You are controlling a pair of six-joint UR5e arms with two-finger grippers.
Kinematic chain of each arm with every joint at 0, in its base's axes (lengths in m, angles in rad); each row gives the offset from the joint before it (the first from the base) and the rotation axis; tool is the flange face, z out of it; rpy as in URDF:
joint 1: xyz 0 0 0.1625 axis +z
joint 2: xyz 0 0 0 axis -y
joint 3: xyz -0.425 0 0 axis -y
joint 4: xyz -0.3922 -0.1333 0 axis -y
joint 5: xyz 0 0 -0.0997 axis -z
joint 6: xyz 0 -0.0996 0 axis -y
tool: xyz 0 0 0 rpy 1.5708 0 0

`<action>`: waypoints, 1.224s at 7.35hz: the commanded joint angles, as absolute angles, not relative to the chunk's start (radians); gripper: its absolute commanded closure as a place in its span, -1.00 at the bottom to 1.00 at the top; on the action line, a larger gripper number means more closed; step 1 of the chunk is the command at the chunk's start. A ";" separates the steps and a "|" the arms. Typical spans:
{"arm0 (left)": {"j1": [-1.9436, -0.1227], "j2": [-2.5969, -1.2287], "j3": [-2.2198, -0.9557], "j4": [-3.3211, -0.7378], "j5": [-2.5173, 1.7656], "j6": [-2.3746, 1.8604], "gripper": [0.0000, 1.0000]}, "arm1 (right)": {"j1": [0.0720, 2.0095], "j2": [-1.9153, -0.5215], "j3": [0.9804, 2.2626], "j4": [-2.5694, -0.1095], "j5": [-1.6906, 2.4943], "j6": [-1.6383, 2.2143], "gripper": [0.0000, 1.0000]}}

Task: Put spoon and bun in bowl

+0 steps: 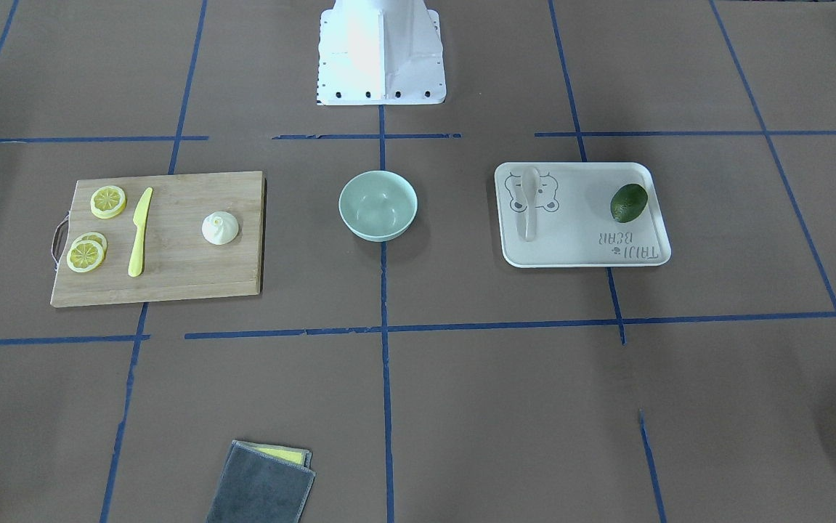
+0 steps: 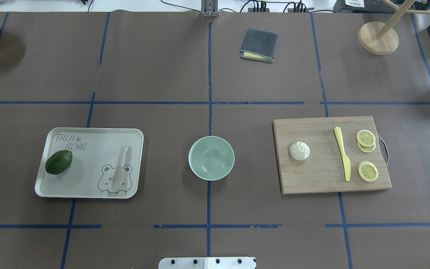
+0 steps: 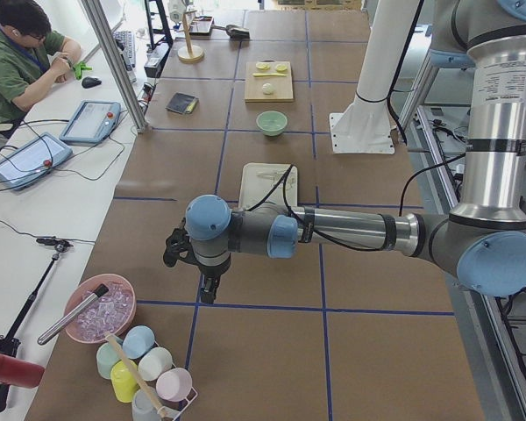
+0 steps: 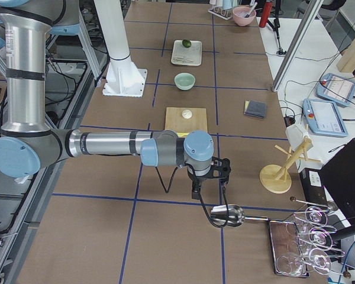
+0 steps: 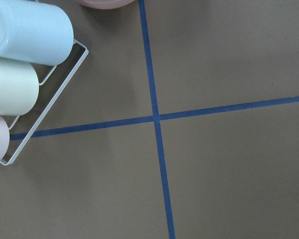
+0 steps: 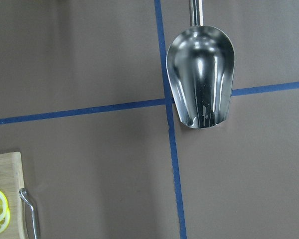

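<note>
The whitish spoon (image 1: pixel 529 203) (image 2: pixel 119 170) lies on the white bear-print tray (image 1: pixel 577 247) (image 2: pixel 84 186). The white pleated bun (image 1: pixel 220 228) (image 2: pixel 299 151) sits on the wooden cutting board (image 1: pixel 185 269) (image 2: pixel 319 179). The mint-green bowl (image 1: pixel 378 231) (image 2: pixel 211 158) stands empty between them at the table's middle. The left gripper (image 3: pixel 208 294) shows only in the exterior left view, hanging over bare table far from the tray. The right gripper (image 4: pixel 196 192) shows only in the exterior right view, beyond the board. I cannot tell if either is open or shut.
An avocado (image 2: pixel 58 162) lies on the tray. A yellow knife (image 2: pixel 342 153) and lemon slices (image 2: pixel 367 171) lie on the board. A folded grey cloth (image 2: pixel 258 45) lies farther out. A metal scoop (image 6: pixel 202 74) lies under the right wrist and racked cups (image 5: pixel 20 74) under the left wrist.
</note>
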State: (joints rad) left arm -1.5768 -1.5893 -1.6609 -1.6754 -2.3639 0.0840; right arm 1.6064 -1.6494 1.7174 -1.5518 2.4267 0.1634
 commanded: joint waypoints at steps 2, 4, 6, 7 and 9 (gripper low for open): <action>-1.447 -1.606 -1.790 -1.817 -2.309 -0.137 -1.00 | 1.605 -1.611 1.738 -1.551 2.434 0.169 -1.00; -1.265 -1.670 -1.847 -1.855 -2.225 -0.412 -1.00 | 1.602 -1.594 1.752 -1.552 2.444 0.178 -1.00; -1.093 -1.774 -1.848 -1.855 -2.203 -0.691 -1.00 | 1.565 -1.589 1.775 -1.528 2.448 0.187 -1.00; -1.016 -1.810 -1.848 -1.856 -2.157 -0.813 -1.00 | 1.548 -1.586 1.775 -1.528 2.447 0.221 -1.00; -0.878 -1.853 -1.847 -1.856 -2.038 -0.990 -1.00 | 1.485 -1.525 1.776 -1.528 2.447 0.305 -1.00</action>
